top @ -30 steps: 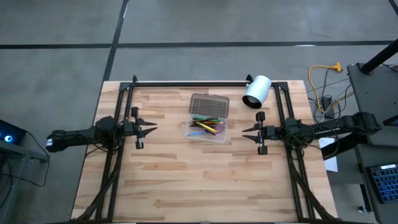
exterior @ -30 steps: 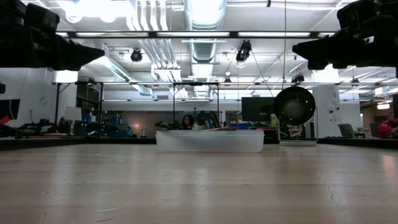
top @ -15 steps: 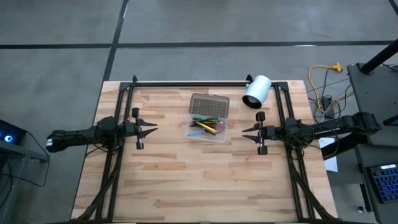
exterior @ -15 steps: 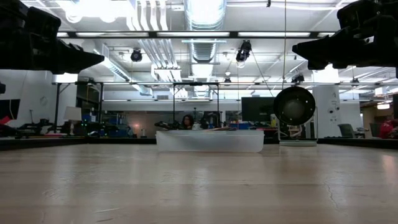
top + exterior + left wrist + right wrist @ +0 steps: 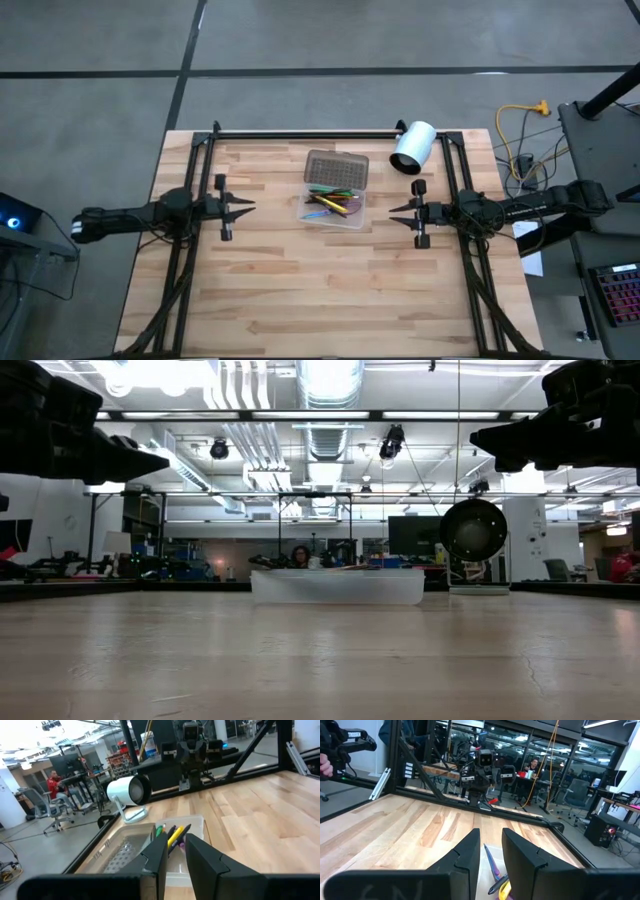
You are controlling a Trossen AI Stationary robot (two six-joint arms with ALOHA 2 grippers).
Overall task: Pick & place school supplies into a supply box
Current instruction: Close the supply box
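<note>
The supply box lies open in the middle of the table, its grey lid folded toward the far edge. Several pencils and pens lie inside its clear tray. In the left wrist view their tips show beside the lid. My left gripper hovers level to the left of the box, narrowly open and with nothing in it. My right gripper hovers level to its right, also narrowly open and with nothing between the fingers. Both point at the box.
A white lamp stands on a small base at the far right of the table, near the black frame rail. Bare wooden tabletop spreads in front of the box. People sit at desks in the room behind.
My left gripper has dipped its tip a little toward the table. The box, the supplies and my right gripper have kept still.
</note>
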